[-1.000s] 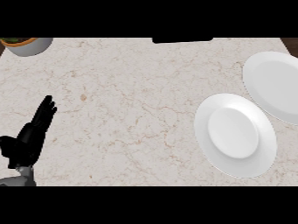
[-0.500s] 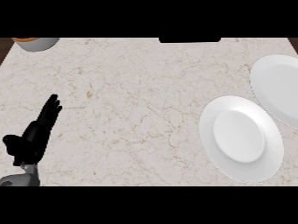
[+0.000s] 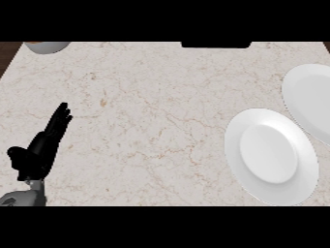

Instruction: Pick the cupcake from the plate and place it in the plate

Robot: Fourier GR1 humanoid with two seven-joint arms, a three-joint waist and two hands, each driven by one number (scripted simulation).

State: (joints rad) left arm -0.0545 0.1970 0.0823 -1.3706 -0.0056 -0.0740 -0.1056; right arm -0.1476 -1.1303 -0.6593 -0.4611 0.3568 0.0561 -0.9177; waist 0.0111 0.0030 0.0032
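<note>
left robot hand (image 3: 40, 147) at lower left of the frame, fingers straight and released, holding nothing, resting over the marble tabletop (image 3: 153, 116). right robot hand not in frame. near plate (image 3: 271, 152) at lower right, bare. far plate (image 3: 319, 104) at the right edge, just beside it, bare. cupcake: not visible anywhere. grey plant pot cut off at upper left.

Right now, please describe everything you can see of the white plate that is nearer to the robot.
The nearer white plate is round, plain and glossy, like glazed ceramic, with a broad raised rim around a shallow centre. Nothing lies on it; no cupcake shows. It rests flat on the marble counter, at the right side of the head view. Its upper right rim sits close to the second white plate; whether they touch, I cannot tell. No robot hand is near it.
</note>
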